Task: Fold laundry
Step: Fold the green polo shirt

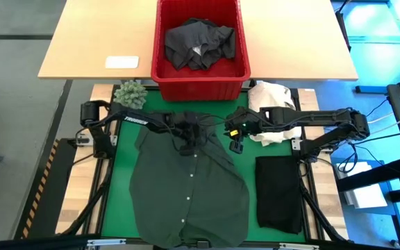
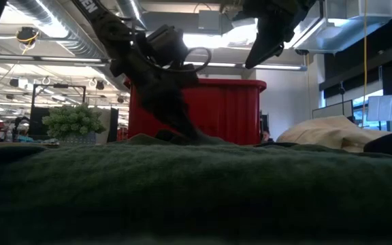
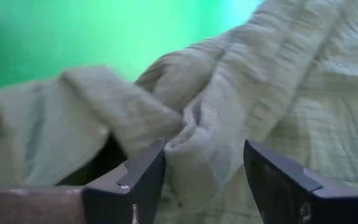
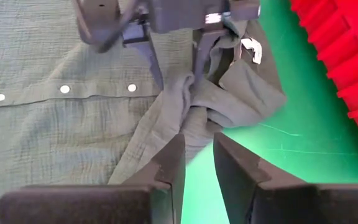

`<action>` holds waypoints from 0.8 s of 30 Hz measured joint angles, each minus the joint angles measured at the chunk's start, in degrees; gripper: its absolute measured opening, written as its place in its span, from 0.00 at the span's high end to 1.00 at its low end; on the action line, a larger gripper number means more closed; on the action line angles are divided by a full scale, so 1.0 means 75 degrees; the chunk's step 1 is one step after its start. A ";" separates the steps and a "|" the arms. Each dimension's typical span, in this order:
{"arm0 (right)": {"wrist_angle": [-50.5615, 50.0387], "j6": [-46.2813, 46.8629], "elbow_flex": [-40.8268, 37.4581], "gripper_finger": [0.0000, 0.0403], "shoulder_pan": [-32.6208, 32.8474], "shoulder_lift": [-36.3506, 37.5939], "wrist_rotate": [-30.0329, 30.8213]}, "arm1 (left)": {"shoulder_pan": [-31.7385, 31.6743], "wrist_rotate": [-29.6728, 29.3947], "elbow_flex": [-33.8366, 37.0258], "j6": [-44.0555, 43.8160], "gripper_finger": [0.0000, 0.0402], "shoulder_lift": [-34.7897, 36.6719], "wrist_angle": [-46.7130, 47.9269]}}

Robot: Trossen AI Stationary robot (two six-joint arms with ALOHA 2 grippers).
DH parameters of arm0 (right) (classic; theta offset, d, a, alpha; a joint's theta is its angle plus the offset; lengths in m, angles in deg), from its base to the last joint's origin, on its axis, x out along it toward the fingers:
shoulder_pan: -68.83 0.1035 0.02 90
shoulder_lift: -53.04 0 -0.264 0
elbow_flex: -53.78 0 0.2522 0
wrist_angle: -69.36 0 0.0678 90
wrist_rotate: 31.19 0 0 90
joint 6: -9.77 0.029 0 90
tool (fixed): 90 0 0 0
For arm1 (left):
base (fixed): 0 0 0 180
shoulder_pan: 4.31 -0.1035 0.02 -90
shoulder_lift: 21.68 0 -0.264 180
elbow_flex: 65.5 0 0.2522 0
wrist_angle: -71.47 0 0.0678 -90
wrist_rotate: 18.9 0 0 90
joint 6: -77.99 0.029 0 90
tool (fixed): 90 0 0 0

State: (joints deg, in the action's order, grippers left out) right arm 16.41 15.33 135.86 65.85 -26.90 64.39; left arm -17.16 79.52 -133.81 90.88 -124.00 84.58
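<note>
The shirt (image 1: 186, 191) is matt, crinkled woven cloth; the basket (image 1: 200, 76) looks like glossy ribbed plastic.

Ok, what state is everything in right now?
Green shirt: spread flat on the mat, buttoned, collar end bunched.
Left gripper: at the collar, jaws open around a fold.
Right gripper: above the mat beside the collar, jaws open, empty.
Black garment: folded, on the mat.
Basket: holds dark clothes.
White cloth: heaped.
</note>
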 joint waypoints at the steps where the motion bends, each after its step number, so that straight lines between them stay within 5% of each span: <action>1: 0.0000 0.0000 0.0000 0.79 0.0000 -0.0001 0.0002 | 0.0054 0.0000 0.0000 0.0180 0.52 0.0000 0.0000; 11: 0.0006 -0.0047 0.0000 0.79 0.0013 0.0039 0.0442 | 0.0468 -0.0198 0.0000 0.0986 0.96 0.0000 -0.0052; 24: -0.0296 0.0630 -0.0790 0.79 0.1098 0.1283 0.1055 | 0.0374 -0.0795 -0.0009 0.1368 0.99 0.0217 -0.0477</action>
State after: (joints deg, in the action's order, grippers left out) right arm 14.19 20.06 129.93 74.08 -17.28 72.30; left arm -14.36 73.56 -133.87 101.15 -122.37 81.00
